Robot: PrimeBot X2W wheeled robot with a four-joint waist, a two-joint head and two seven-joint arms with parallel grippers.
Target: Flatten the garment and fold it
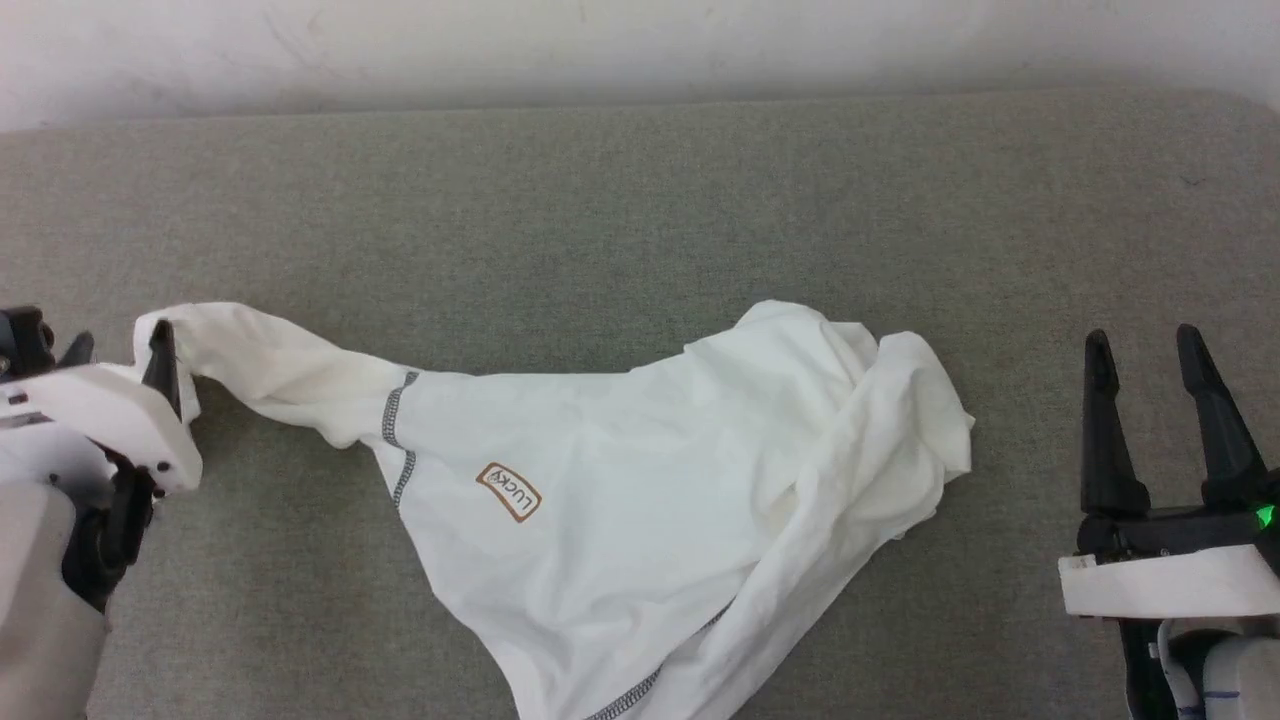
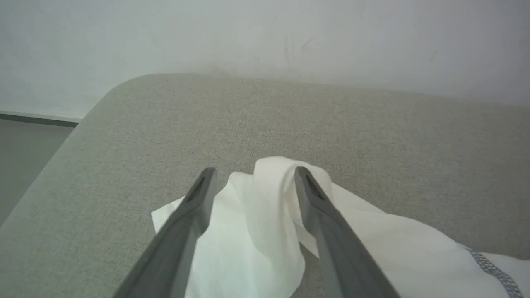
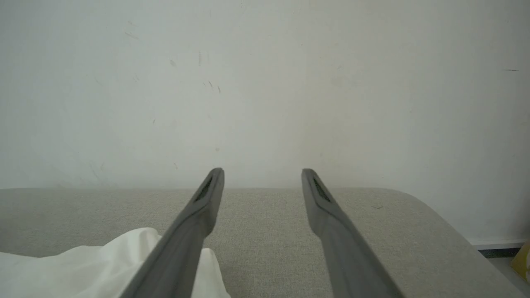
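The white garment [image 1: 620, 470] lies crumpled across the grey cushioned surface [image 1: 600, 200], with dark dashed stitching and a small brown label [image 1: 509, 491]. One sleeve stretches left to my left gripper [image 1: 120, 340]. In the left wrist view the sleeve end [image 2: 256, 231] lies bunched between the spread fingers of that gripper [image 2: 254, 174], which stands open. My right gripper [image 1: 1142, 337] is open and holds nothing, away from the garment's right edge. In the right wrist view my right gripper [image 3: 261, 171] points at the wall, with a fold of the garment [image 3: 83, 265] at the lower left.
A pale wall [image 1: 600, 40] runs behind the surface. The surface's rounded left corner and the floor [image 2: 25, 157] beyond it appear in the left wrist view. A yellow object [image 3: 522, 260] sits on the floor past the right corner.
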